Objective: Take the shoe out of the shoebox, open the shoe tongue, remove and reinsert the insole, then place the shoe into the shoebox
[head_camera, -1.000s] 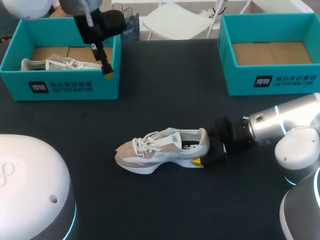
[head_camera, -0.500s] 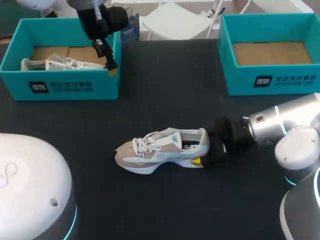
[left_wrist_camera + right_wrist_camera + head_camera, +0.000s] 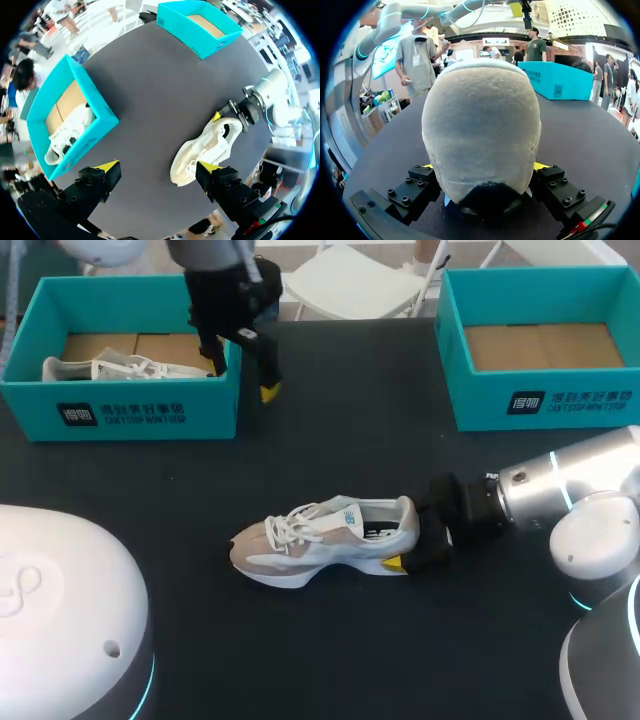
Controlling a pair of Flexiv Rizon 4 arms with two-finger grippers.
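Left end effector [image 3: 159,166] apart, now beyond shoebox [image 3: 120,412]; right end effector [image 3: 484,170] clamped on shoe [image 3: 320,540].

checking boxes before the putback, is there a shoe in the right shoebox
No, the right shoebox shows only its bare cardboard floor; the only boxed shoe lies in the left shoebox.

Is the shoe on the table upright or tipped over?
Upright on its sole: the shoe has laces and opening facing up, heel held by the right claw.
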